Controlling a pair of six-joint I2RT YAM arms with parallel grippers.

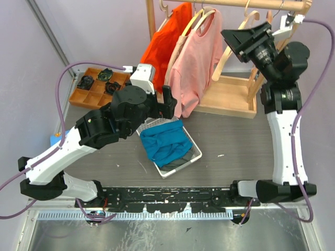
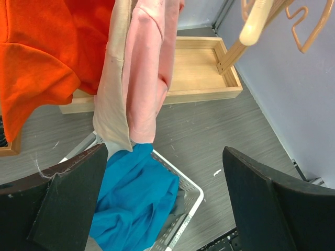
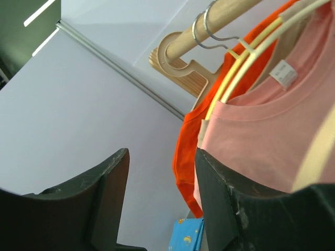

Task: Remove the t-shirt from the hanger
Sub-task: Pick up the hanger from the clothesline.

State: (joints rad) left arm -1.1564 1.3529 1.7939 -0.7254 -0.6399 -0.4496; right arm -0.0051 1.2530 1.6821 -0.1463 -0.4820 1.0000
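If the pink t-shirt (image 1: 194,65), hanging on its hanger (image 3: 246,63) on the wooden rack (image 1: 225,99), is tugged by the hem, the rack could rock. The beige garment (image 2: 112,99) pressed against it might come along too. The left arm reaches low, its tool (image 2: 163,183) released wide at the hem. The right arm stands tall, its tool (image 3: 159,178) spread open near the collar.

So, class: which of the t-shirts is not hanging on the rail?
The blue t-shirt, crumpled in the white wire basket; the orange t-shirt, beige t-shirt and pink t-shirt hang from the wooden rail.
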